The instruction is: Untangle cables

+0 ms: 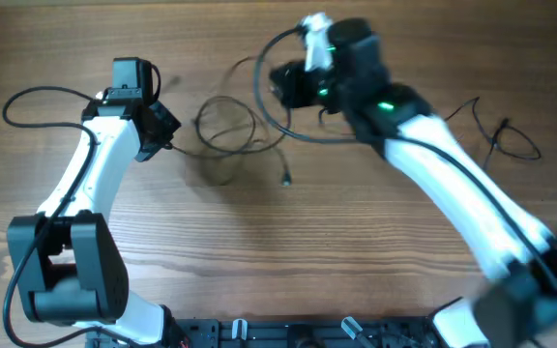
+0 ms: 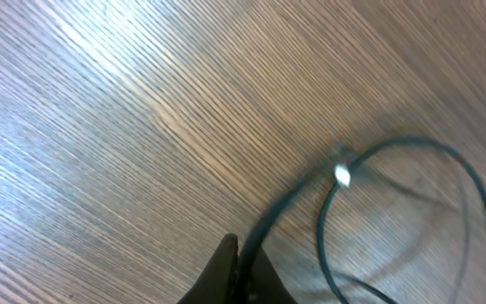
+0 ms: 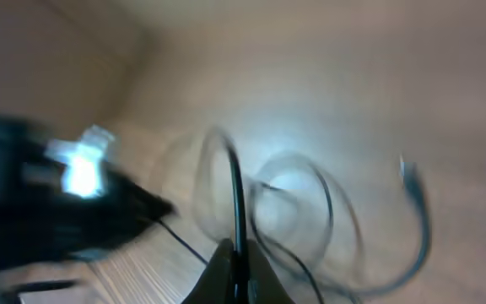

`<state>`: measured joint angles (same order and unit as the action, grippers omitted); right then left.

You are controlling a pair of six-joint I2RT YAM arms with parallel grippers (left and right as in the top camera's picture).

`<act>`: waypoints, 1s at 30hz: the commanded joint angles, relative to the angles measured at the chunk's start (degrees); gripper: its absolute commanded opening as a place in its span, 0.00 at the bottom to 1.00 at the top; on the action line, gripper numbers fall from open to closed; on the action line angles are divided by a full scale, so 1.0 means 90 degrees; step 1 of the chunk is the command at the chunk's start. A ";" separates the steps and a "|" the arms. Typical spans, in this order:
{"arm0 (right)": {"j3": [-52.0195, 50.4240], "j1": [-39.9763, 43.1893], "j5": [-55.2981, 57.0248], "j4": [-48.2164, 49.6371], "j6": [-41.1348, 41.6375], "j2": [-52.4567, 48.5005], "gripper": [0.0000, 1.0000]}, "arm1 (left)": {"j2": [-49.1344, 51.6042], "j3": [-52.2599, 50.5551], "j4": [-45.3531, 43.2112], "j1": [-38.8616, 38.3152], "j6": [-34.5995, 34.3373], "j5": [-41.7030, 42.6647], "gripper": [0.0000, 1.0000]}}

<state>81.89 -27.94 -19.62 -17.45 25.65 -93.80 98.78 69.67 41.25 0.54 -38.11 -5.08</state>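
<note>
Thin black cables (image 1: 226, 126) lie in loose overlapping loops on the wood table between the two arms. One loose plug end (image 1: 286, 178) points toward the front. My left gripper (image 1: 168, 135) sits at the left edge of the loops. In the left wrist view the left gripper (image 2: 245, 268) is shut on a black cable (image 2: 289, 203) that runs up to a whitish tip (image 2: 342, 175). My right gripper (image 1: 281, 83) hangs above the loops' right side. Its blurred wrist view shows the right gripper (image 3: 236, 268) shut on a cable strand (image 3: 235, 198) rising from its fingers.
A separate thin black cable (image 1: 499, 136) lies on the table at the far right, beyond the right arm. A thicker black wire (image 1: 29, 97) curves from the left arm at far left. The arm bases (image 1: 288, 333) line the front edge.
</note>
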 commanded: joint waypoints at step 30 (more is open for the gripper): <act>0.0068 0.0029 0.0721 -0.1651 -0.0962 -0.0034 0.04 | -0.0044 -0.0039 -0.0010 -0.0041 -0.0153 -0.0204 0.04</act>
<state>82.21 -27.90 -4.86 -31.97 16.23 -89.58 98.78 69.67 41.36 0.49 -38.72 -6.17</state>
